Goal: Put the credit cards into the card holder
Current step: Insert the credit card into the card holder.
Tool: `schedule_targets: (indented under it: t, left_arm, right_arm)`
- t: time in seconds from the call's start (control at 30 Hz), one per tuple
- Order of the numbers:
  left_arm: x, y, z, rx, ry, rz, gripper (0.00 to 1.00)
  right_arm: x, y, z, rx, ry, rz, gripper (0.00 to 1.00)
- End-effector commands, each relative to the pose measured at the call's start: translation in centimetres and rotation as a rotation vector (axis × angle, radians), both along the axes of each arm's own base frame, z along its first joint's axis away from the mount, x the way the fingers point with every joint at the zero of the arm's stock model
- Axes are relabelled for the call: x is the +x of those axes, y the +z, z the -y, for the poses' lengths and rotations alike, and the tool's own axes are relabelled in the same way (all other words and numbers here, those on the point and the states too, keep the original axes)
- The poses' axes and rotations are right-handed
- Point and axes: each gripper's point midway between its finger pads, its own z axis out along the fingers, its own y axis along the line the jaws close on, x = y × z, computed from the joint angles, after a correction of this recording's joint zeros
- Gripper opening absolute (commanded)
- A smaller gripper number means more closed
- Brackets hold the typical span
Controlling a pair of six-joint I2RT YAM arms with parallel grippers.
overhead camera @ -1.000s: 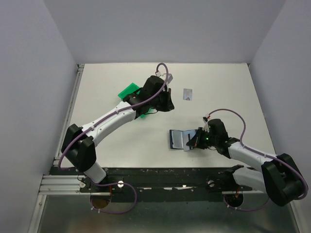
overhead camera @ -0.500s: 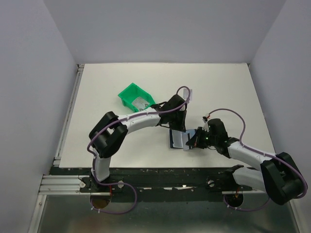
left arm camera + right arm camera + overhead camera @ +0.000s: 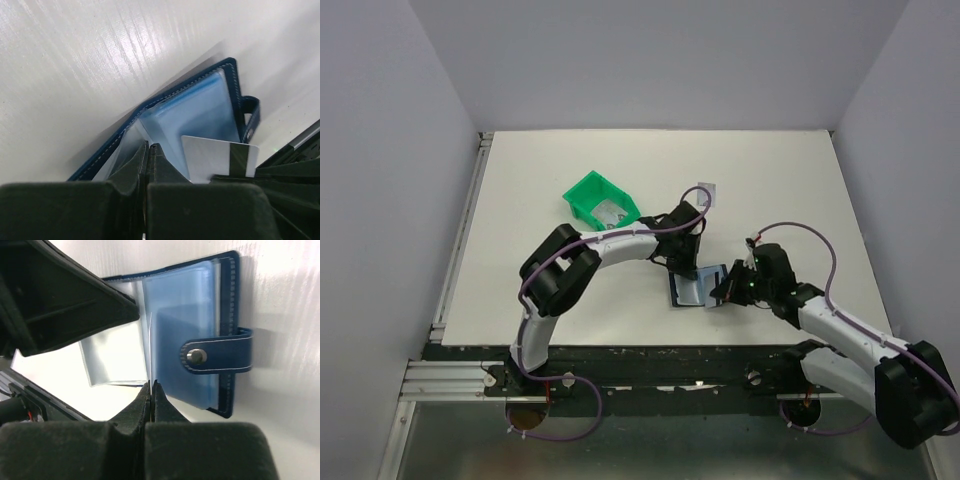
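One card holder (image 3: 688, 290) lies open on the surface (image 3: 800, 180), toward the near edge between my two arms, its clear sleeves (image 3: 200, 112) fanned up. Against them sits the striped credit card (image 3: 212, 157), just beside my left tool (image 3: 148, 148), whose fingers are pressed together; whether they grip a sleeve I cannot tell. My right tool (image 3: 151, 386) is pinched onto the striped card. Farther off lies a second credit card (image 3: 701, 196), and left of it a green bin (image 3: 588, 190).

Stitched leather-look card holder (image 3: 222, 356), glossy plastic sleeves (image 3: 182, 300), matt white table (image 3: 75, 60)
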Motion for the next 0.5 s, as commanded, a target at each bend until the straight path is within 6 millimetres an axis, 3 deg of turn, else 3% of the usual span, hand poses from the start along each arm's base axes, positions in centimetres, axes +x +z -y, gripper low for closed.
schedule_targets:
  t: [0.0, 0.2, 0.47]
  left_arm:
    - [0.2, -0.3, 0.2, 0.015, 0.003, -0.009, 0.01]
    - [0.1, -0.6, 0.4, 0.016, -0.011, -0.013, 0.01]
    - [0.2, -0.8, 0.5, 0.019, -0.018, -0.014, 0.01]
  right_arm:
    - [0.6, 1.0, 1.3, -0.07, -0.054, 0.012, 0.0]
    - [1.3, 2.1, 3.6, -0.178, -0.134, 0.044, 0.0]
    - [0.7, 1.7, 4.4, -0.243, -0.127, -0.01, 0.0]
